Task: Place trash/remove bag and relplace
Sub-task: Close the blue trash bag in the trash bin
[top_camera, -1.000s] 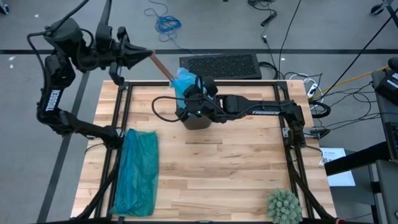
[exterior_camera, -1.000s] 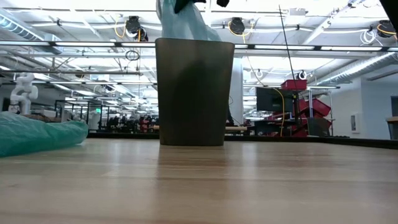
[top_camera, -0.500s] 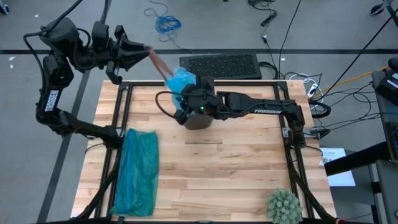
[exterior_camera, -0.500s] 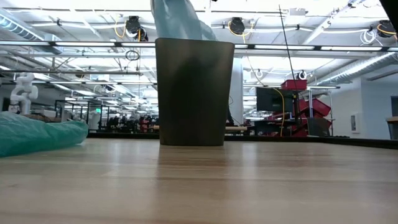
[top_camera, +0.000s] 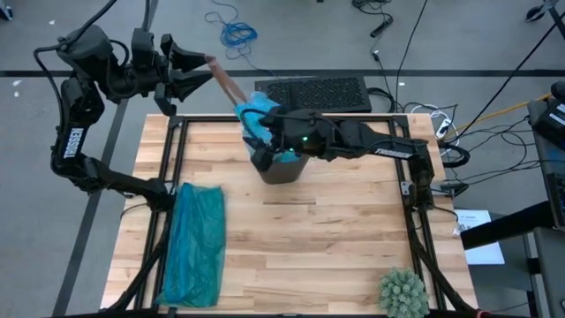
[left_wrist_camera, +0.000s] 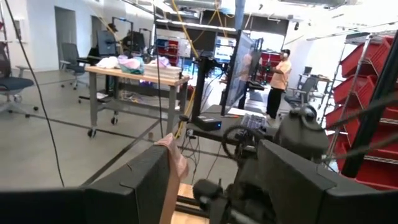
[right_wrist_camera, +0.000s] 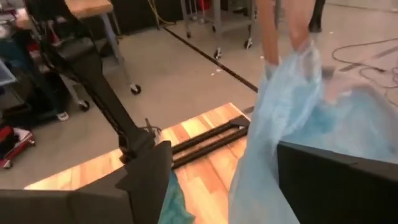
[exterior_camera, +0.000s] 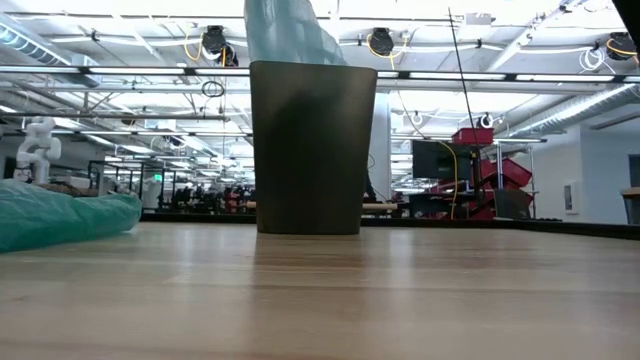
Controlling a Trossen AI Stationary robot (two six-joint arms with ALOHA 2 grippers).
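A dark bin (top_camera: 282, 168) stands on the table's far middle. The pale blue bag (top_camera: 258, 113) sticks up out of its mouth (exterior_camera: 285, 35). A pinkish-brown strip (top_camera: 225, 84) runs from the bag's top up to my left gripper (top_camera: 196, 71). That gripper is open beyond the table's far left corner. My right gripper (top_camera: 265, 132) hovers open over the bin, with the bag (right_wrist_camera: 292, 112) standing between its fingers. The trash is out of view. My left gripper is open, and the strip's free end (left_wrist_camera: 171, 165) lies along the inner side of one finger (left_wrist_camera: 143, 183). The other finger stands well apart from it. The fingers point level toward the bin. My right gripper may touch the bag beside one finger (right_wrist_camera: 336, 180); I cannot tell.
A darker teal bag (top_camera: 196, 243) lies along the table's left side. A spiky green ball (top_camera: 403, 291) sits at the near right corner. Black frame rails (top_camera: 172, 177) run along both sides of the table. A keyboard (top_camera: 313, 93) lies beyond the far edge.
My left gripper's fingers have spread apart from a shut point on the strip, staying in place. My right gripper has risen above the bin, out of the top of the low view. The bag still stands up out of the bin.
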